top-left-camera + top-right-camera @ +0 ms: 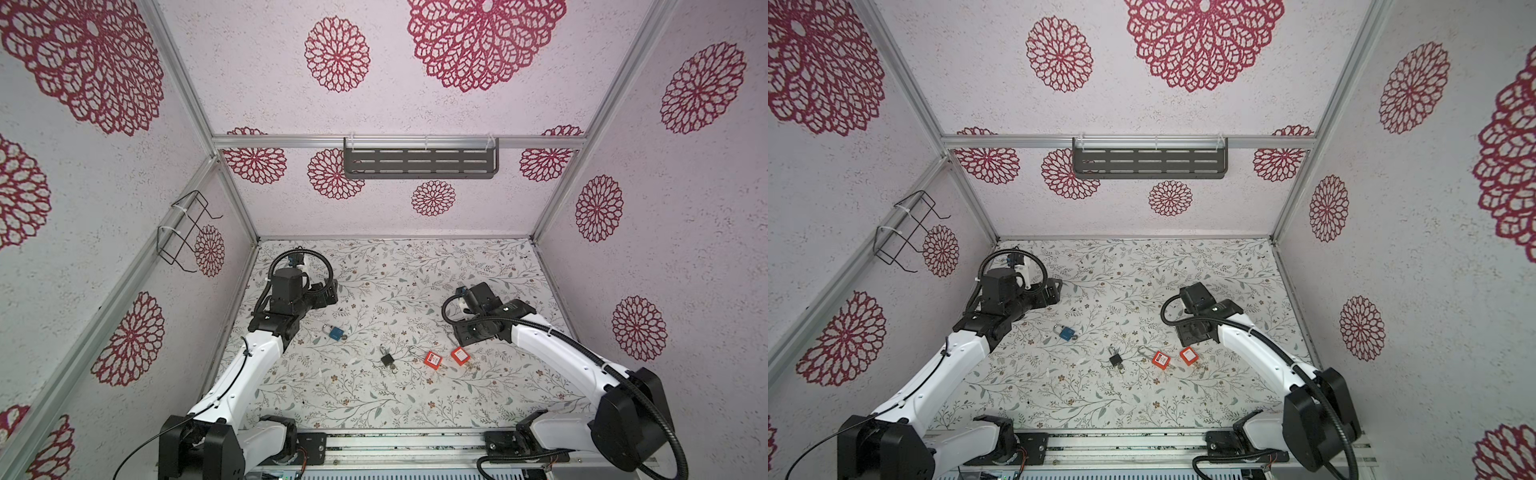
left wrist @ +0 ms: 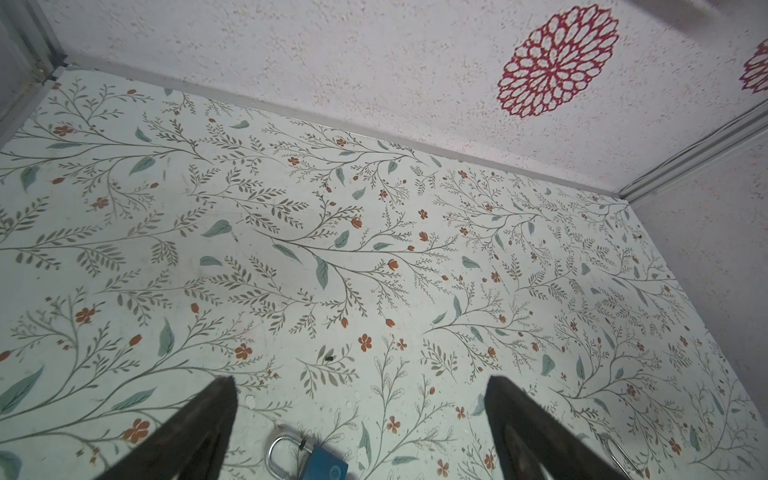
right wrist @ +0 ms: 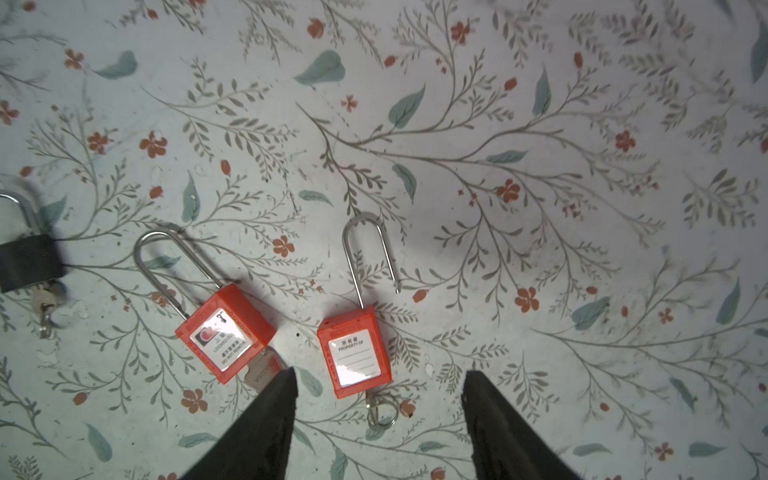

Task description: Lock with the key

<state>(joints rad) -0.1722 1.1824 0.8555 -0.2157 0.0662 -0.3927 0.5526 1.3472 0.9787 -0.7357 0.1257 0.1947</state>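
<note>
My right pincer (image 3: 379, 371) hung released, nothing between its jaws, over the red padlock (image 3: 355, 357) with the open shackle, which lay on the counter's (image 3: 540, 208) front half, right of middle, beside a second red padlock (image 3: 226, 336). My left pincer (image 2: 360, 379) stood spread wide and empty near the blue padlock (image 2: 326, 463).

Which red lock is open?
The red lock labelled PROPERTY OF: one end of its shackle hangs free, outside the body. The other red lock has both shackle ends inside its body.
</note>
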